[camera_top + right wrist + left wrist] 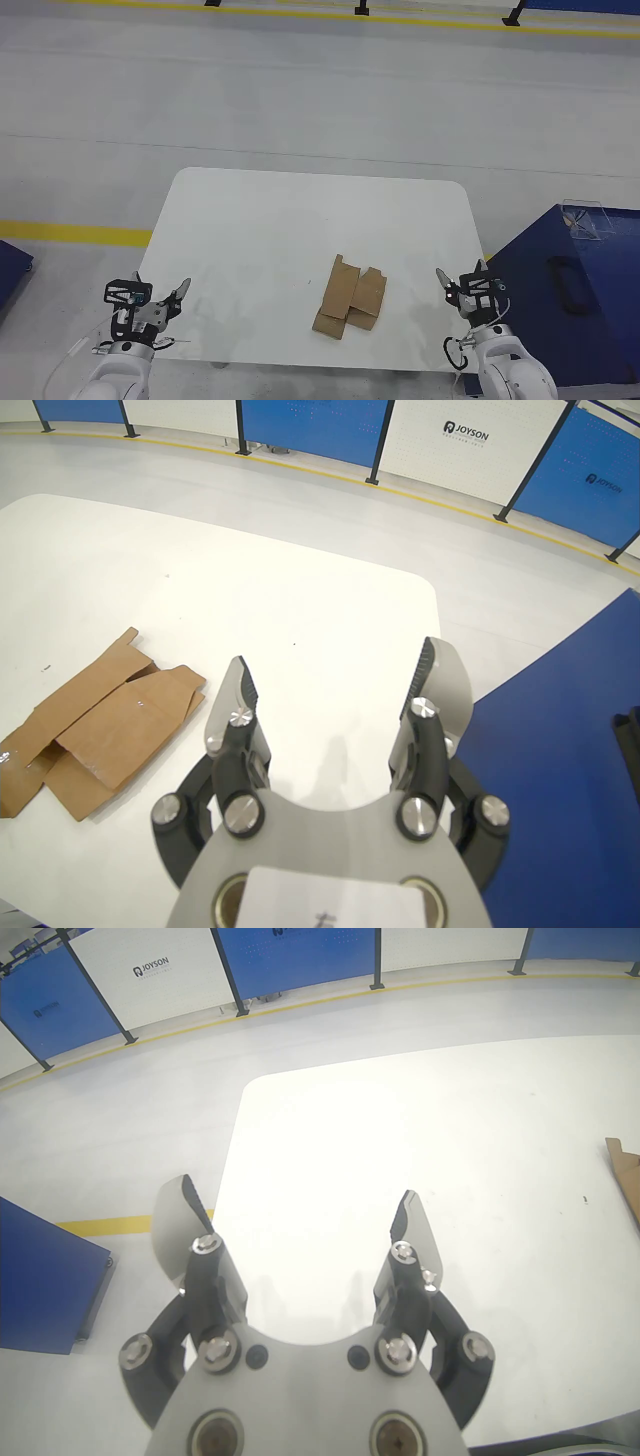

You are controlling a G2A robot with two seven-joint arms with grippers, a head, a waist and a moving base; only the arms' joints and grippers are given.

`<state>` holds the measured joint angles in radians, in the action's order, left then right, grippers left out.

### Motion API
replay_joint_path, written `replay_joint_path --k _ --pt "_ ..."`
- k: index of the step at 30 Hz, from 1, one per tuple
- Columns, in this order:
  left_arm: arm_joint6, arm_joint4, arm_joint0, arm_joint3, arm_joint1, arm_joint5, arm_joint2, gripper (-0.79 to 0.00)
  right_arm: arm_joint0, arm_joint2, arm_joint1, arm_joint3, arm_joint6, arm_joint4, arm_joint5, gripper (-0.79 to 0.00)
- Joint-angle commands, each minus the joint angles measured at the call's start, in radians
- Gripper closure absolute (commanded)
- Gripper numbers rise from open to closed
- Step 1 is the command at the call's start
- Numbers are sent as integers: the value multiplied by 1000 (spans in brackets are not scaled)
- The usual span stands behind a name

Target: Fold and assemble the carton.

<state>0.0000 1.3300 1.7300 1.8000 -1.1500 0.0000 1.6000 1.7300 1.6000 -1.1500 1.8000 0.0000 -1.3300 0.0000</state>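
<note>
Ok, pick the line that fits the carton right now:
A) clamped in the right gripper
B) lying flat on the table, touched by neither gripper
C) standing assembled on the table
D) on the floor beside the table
B: the carton lies flat on the white table, while the left gripper and the right gripper are both open, empty and clear of it.
</note>
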Motion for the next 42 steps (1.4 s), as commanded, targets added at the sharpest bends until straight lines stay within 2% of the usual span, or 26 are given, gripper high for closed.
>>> replay_joint_path --k 1,5,6,8,9,11,14,17,19,21,25,28,29,30,32,34,35,37,40,42 --pt "0 0 0 0 0 0 0 -636 0 0 0 0 0 0 0 -599" --pt "0 0 0 0 0 0 0 -639 0 0 0 0 0 0 0 -599" --pt "0 0 0 0 0 0 0 -785 1 -2 0 -1 5 8 -7 -785" --pt "0 0 0 0 0 0 0 -785 6 -1 0 3 77 112 -95 -785" --pt "0 0 0 0 0 0 0 -785 2 12 3 11 146 191 -169 -785" --pt "0 0 0 0 0 0 0 -785 -13 45 8 -3 309 453 -331 -785" --pt "0 0 0 0 0 0 0 -785 -94 90 25 -97 723 948 -468 -785" --pt "0 0 0 0 0 0 0 -785 -224 97 45 -248 1107 1310 -446 -785" --pt "0 0 0 0 0 0 0 -785 -306 79 53 -357 1252 1418 -417 -785" --pt "0 0 0 0 0 0 0 -785 -378 42 54 -468 1337 1483 -406 -785" --pt "0 0 0 0 0 0 0 -785 -501 -53 45 -657 1391 1518 -403 -785" --pt "0 0 0 0 0 0 0 -785 -575 -119 34 -778 1378 1521 -418 -785" --pt "0 0 0 0 0 0 0 -785 -596 -138 30 -810 1373 1520 -430 -714" --pt "0 0 0 0 0 0 0 -785 -614 -156 26 -842 1366 1517 -440 -533" --pt "0 0 0 0 0 0 0 -785 -644 -188 19 -895 1355 1513 -457 -425" --pt "0 0 0 0 0 0 0 -785 -667 -218 13 -928 1313 1484 -472 -483" --pt "0 0 0 0 0 0 0 -785 -675 -234 10 -941 1286 1460 -478 -576" --pt "0 0 0 0 0 0 0 -785 -687 -265 3 -961 1238 1433 -484 -671" --pt "0 0 0 0 0 0 0 -785 -705 -303 -7 -987 1171 1393 -488 -570" --pt "0 0 0 0 0 0 0 -785 -713 -328 -14 -1000 1134 1373 -485 -646"
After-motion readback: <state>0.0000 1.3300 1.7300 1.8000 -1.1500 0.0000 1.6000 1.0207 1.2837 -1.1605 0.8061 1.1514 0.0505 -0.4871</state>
